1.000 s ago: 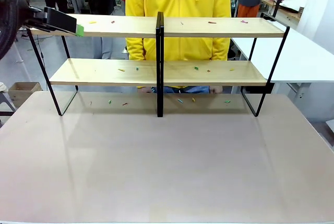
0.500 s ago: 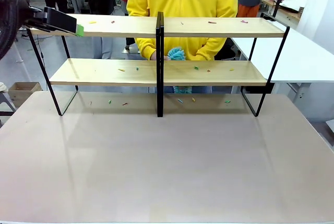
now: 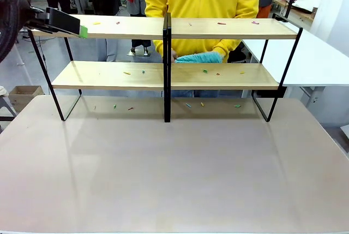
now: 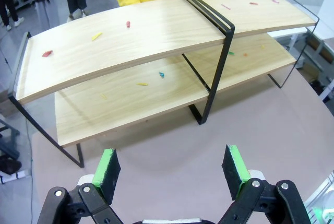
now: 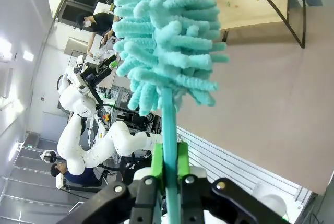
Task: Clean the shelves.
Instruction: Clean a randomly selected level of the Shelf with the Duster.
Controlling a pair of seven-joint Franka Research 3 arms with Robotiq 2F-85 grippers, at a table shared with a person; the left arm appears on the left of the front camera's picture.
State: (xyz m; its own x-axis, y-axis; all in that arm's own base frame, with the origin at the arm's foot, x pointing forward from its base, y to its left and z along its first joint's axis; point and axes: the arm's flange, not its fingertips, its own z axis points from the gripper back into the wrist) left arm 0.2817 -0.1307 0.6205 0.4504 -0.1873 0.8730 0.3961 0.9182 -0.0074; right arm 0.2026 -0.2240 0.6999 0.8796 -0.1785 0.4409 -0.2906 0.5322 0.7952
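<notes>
The shelves (image 3: 218, 28) stand across the far half of the table, two light-wood boards in a black frame with small coloured scraps on both. Behind them a person in a yellow top holds a teal duster (image 3: 199, 58) sideways over the lower board, just right of the middle upright (image 3: 167, 65). My left gripper (image 3: 76, 27) hovers at the upper board's left end. In the left wrist view my left gripper (image 4: 172, 156) is open and bare, looking down on the shelves (image 4: 156, 31). My right gripper (image 5: 169, 153) is shut on the handle of a fluffy teal duster (image 5: 167, 36), with a corner of the shelves (image 5: 250, 4) beyond.
Several coloured scraps (image 3: 131, 108) lie on the table (image 3: 174, 168) under the lower board. A white table (image 3: 322, 59) adjoins at the right, and a cardboard box (image 3: 22, 95) sits on the floor at the left. Other people stand farther back.
The person's hands rose from below the lower board with a teal duster and laid it sideways over that board. My left arm has not moved.
</notes>
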